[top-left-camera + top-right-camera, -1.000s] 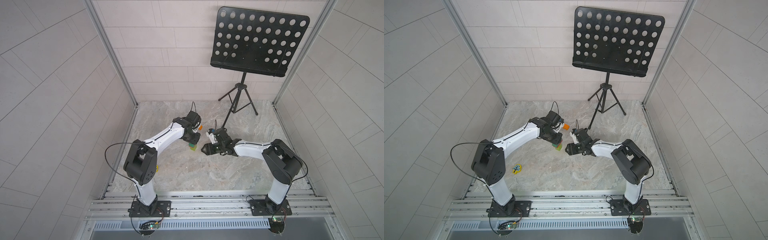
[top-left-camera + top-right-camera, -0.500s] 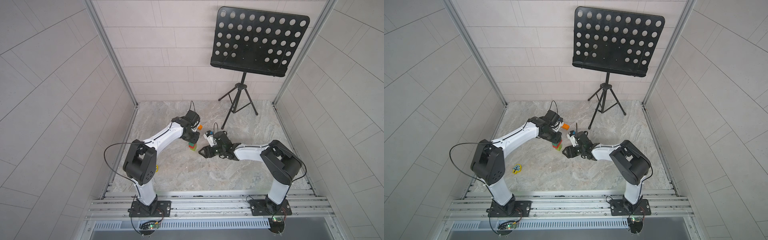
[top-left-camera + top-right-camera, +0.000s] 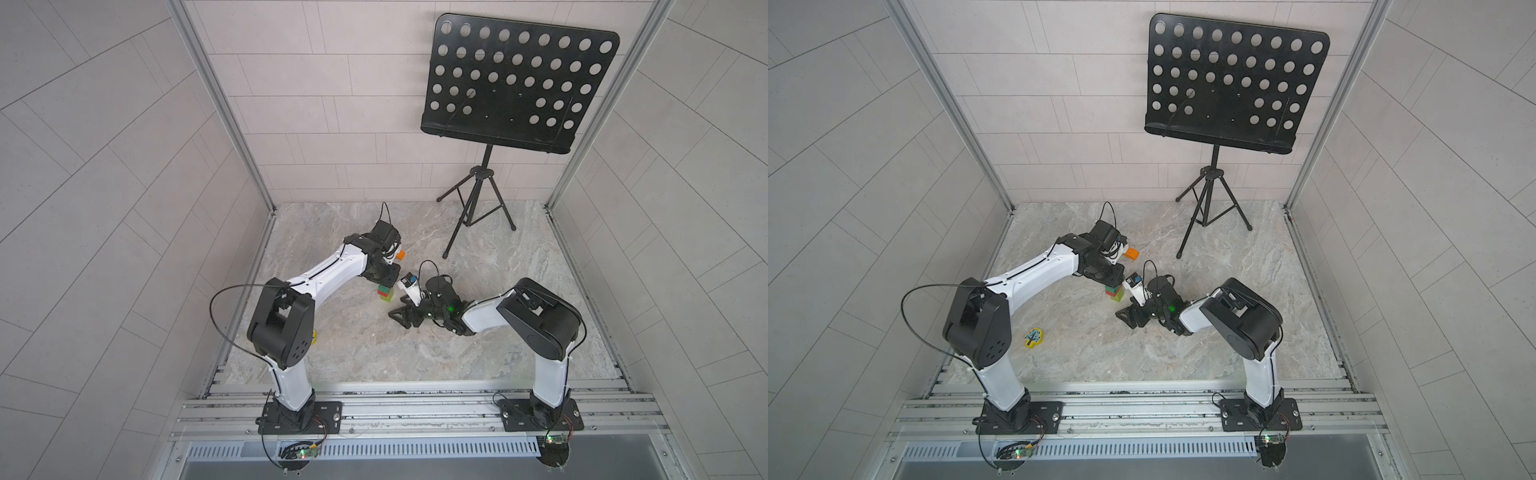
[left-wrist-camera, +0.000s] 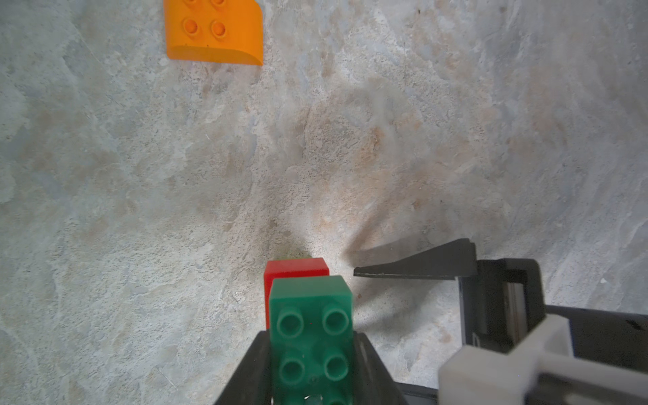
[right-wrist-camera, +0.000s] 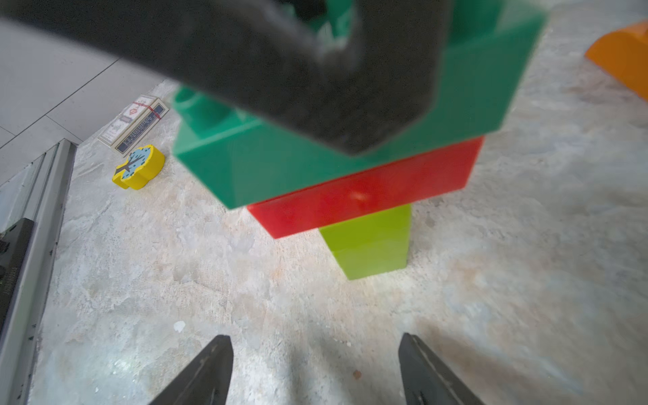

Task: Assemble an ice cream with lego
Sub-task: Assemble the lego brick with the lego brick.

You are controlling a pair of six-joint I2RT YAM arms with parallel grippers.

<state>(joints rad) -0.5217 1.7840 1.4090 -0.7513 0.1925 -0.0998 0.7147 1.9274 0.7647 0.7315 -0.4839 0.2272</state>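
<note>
Green brick (image 4: 310, 298) pinched in left hand (image 4: 312, 345); right hand (image 5: 314, 336) wide, clear of stack (image 5: 368, 245).

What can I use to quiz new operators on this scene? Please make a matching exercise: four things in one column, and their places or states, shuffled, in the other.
Things
1. dark green brick
2. orange brick
3. lime-green stem
4. right hand

Places or states
A. open, holding nothing
B. lying alone on the table, joined to nothing
C. clamped in the left hand, sitting on the red brick
D. lowest piece, under the red brick

Pairs: 1-C, 2-B, 3-D, 4-A
</note>
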